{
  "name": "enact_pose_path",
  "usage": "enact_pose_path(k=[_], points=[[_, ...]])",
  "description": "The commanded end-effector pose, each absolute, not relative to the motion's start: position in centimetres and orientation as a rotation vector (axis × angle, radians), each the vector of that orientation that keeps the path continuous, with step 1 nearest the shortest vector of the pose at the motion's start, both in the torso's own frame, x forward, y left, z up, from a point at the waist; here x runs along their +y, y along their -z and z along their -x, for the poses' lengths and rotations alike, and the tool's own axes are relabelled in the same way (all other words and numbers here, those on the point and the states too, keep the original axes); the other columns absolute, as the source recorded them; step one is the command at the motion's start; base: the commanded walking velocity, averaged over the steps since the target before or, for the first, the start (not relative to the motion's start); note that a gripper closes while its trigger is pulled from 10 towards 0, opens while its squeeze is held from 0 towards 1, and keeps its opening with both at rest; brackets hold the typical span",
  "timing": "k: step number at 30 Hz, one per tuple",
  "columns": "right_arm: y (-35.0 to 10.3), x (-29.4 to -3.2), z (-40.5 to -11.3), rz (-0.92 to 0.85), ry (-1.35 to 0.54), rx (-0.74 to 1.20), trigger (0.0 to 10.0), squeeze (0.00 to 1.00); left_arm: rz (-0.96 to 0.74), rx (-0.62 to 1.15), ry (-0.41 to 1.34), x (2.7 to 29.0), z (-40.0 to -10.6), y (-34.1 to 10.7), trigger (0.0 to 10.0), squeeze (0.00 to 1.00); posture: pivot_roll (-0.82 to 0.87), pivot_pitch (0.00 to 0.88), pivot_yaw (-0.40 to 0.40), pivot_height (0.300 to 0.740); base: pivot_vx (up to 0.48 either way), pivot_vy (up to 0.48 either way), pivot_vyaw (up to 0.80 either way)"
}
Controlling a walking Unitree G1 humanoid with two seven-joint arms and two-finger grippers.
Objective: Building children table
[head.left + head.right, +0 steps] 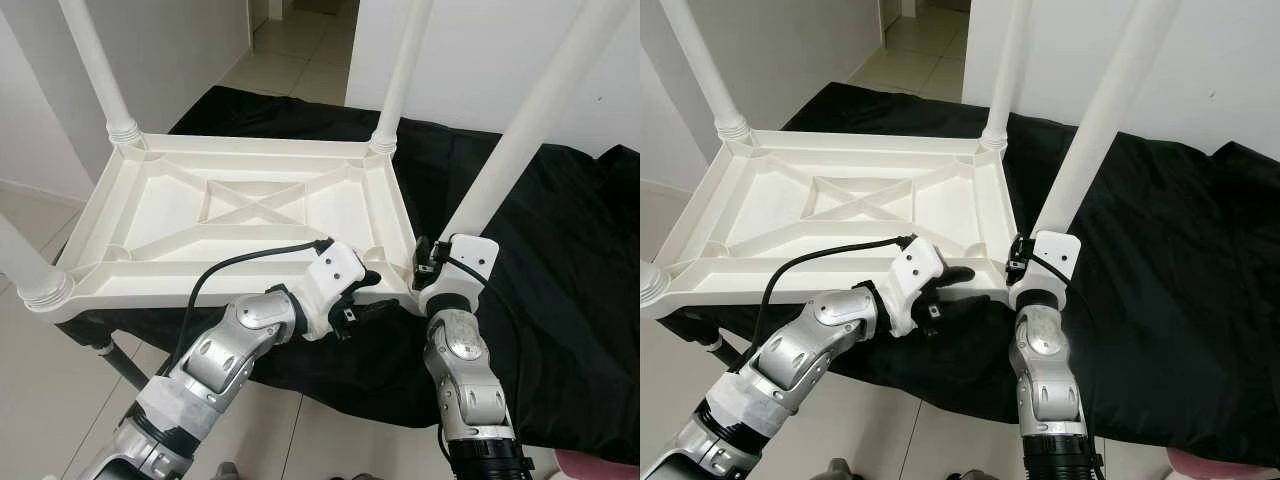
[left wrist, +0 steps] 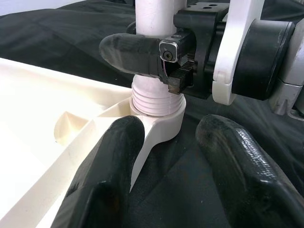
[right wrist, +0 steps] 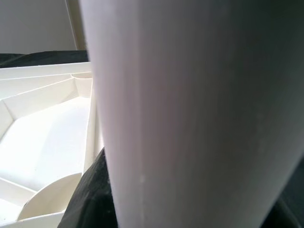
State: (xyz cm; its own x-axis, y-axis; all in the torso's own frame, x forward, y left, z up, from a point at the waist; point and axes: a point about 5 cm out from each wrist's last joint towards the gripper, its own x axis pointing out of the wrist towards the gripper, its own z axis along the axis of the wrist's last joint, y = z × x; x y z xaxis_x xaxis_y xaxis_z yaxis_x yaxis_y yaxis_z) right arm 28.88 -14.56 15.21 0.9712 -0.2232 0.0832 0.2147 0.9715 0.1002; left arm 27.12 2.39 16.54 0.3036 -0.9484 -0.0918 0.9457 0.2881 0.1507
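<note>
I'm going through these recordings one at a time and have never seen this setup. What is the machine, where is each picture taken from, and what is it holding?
This is a humanoid robot with two silver arms, each ending in a gripper with two black fingers. The two wide pictures come from the two eyes of a camera on its head, looking down. The other two come from cameras on its wrists, looking along the fingers.

A white plastic children's table top lies upside down on a black cloth, with white legs standing up from its corners. The right gripper is closed around the nearest right-hand leg, just above its threaded base in the corner socket; its wrist picture shows that leg up close. The left gripper is open at the table's edge beside that corner, holding nothing.
</note>
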Motion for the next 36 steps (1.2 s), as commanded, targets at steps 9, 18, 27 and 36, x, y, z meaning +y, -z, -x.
enact_pose_path(k=[9,18,27,36], points=[[-14.6,-14.8,-28.3,-0.154,0.204,-0.084,10.0,1.00,-0.193,-0.007,1.311,2.2,-26.8,-16.6,10.0,0.00,-0.01,0.093,-0.056,0.740,0.000,0.000,0.00],[-14.4,-15.5,-28.5,-0.148,0.078,-0.091,10.0,0.00,-0.185,-0.004,1.319,2.1,-26.6,-16.5,10.0,0.00,-0.01,0.101,-0.053,0.740,0.000,0.000,0.00],[-14.1,-17.0,-29.1,0.006,-0.198,-0.120,10.0,0.00,-0.182,-0.005,1.321,1.9,-26.5,-16.5,10.0,0.00,-0.01,0.100,-0.054,0.740,0.000,0.000,0.00],[-14.2,-18.0,-30.1,0.097,-0.324,-0.113,6.1,0.00,-0.184,-0.008,1.316,2.0,-26.7,-16.6,10.0,0.00,-0.01,0.094,-0.053,0.740,0.000,0.000,0.00]])
